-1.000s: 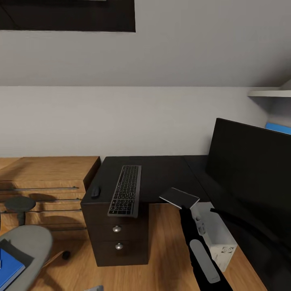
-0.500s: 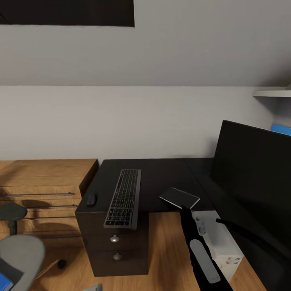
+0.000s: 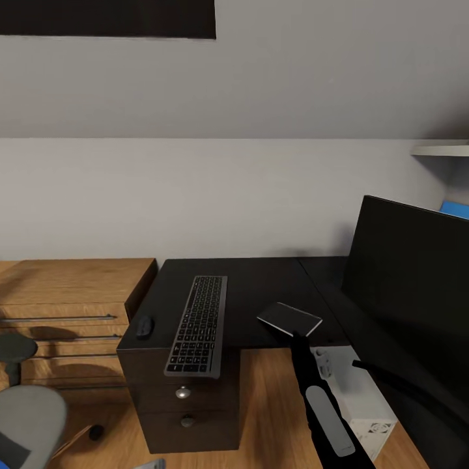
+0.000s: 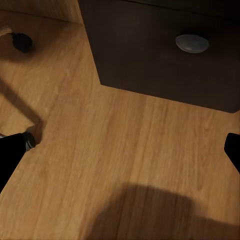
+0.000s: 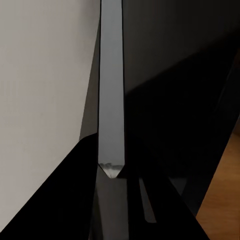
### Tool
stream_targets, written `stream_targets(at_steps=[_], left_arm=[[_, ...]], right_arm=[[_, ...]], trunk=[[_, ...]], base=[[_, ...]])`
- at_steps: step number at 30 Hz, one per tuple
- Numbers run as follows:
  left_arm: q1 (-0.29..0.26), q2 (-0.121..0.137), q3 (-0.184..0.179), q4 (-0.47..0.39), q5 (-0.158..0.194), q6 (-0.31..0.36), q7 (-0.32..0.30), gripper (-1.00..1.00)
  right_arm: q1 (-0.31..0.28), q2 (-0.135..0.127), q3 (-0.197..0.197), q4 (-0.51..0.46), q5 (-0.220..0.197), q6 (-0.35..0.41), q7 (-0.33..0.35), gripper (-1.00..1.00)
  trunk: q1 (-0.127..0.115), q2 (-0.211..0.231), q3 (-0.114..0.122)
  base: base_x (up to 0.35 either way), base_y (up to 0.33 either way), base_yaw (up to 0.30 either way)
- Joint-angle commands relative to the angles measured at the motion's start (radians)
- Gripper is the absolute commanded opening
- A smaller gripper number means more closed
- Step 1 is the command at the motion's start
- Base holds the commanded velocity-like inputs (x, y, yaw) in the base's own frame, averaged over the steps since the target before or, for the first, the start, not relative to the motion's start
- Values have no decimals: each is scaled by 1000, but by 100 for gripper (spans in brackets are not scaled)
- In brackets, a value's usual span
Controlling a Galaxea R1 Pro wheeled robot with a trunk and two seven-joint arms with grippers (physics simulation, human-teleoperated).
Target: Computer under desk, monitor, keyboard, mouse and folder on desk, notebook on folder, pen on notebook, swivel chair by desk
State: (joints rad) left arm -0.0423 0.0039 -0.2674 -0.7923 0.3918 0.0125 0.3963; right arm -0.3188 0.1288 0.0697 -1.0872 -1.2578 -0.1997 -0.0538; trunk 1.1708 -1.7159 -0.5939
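Observation:
The black desk (image 3: 260, 286) carries the silver-grey keyboard (image 3: 195, 324), which overhangs the front edge, and the small dark mouse (image 3: 143, 326) to its left. The monitor (image 3: 410, 273) stands on the desk's right wing. Below it, on the floor, sits the white computer (image 3: 358, 397). My right gripper (image 3: 297, 336) is shut on the thin notebook (image 3: 290, 318), held flat at the desk's front edge; the right wrist view shows the notebook (image 5: 110, 100) edge-on between the fingers. My left gripper (image 4: 120, 150) is open over the wood floor. The swivel chair (image 3: 29, 417) is at the lower left.
The black drawer unit (image 3: 185, 410) with round knobs (image 4: 192, 43) stands under the keyboard. Low wooden shelving (image 3: 71, 293) lines the wall at left. A chair castor (image 4: 22, 41) rests on the floor near the left gripper. A white shelf (image 3: 443, 150) hangs at upper right.
The camera has moved, so the chair with its blue folder has slid partly off the lower left and the desk sits lower left. The right gripper still holds the notebook.

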Motion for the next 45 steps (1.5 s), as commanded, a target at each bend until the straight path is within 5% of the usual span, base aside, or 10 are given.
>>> stream_targets(at_steps=[1, 25, 45], left_arm=[[-1, 1, -4, -1, 5, 1, 7, 100], [-1, 1, -4, -1, 5, 0, 6, 100], [-1, 2, -4, 13, 5, 0, 7, 100]], right_arm=[[0, 0, 4, 10, -20, -7, -5, -100], [0, -1, 4, 10, -20, -7, -3, -100], [1, -1, 4, 10, -20, -7, -5, -100]], trunk=[[0, 0, -1], [0, 0, -1], [0, 0, -1]], base=[[2, 0, 0], [0, 154, 0], [-75, 14, 0]])
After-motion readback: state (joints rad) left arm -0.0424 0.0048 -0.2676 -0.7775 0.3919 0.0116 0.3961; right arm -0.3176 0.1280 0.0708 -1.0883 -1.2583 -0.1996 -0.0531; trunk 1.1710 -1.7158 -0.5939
